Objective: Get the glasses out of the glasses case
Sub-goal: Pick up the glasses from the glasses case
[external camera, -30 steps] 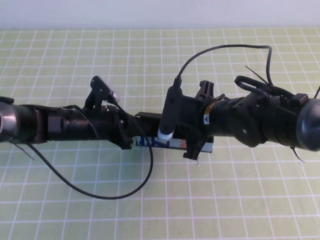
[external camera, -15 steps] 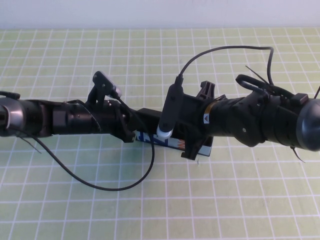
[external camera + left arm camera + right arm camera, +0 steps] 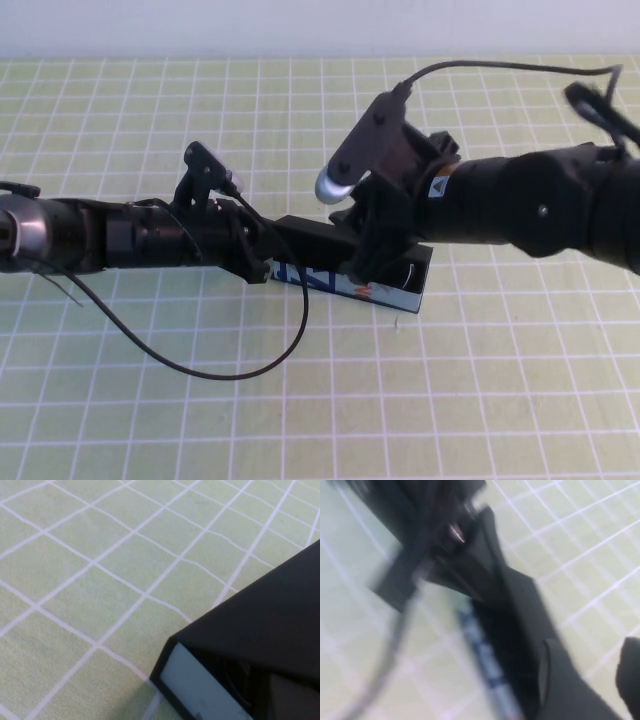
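Centrally, the right gripper point(image 3: 375, 262) hangs over the middle of the rectangular black glasses case point(image 3: 415, 290), its black fingers point(image 3: 570, 690) spread apart with nothing seen between them. The case lies on the pale green, white-gridded tablecloth point(image 3: 480, 400), its white front strip with blue and orange print facing the robot. Its interior shows only as dark lining; the glasses cannot be made out, being hidden under the right wrist. The left gripper point(image 3: 258, 262) sits at the case's left end, touching or just beside it; whether its fingers are apart or together cannot be told. From the left wrist, one black corner of the case point(image 3: 260, 645) with a pale inner face fills the near view. A thin black cable point(image 3: 200, 365) loops over the cloth below the left arm.
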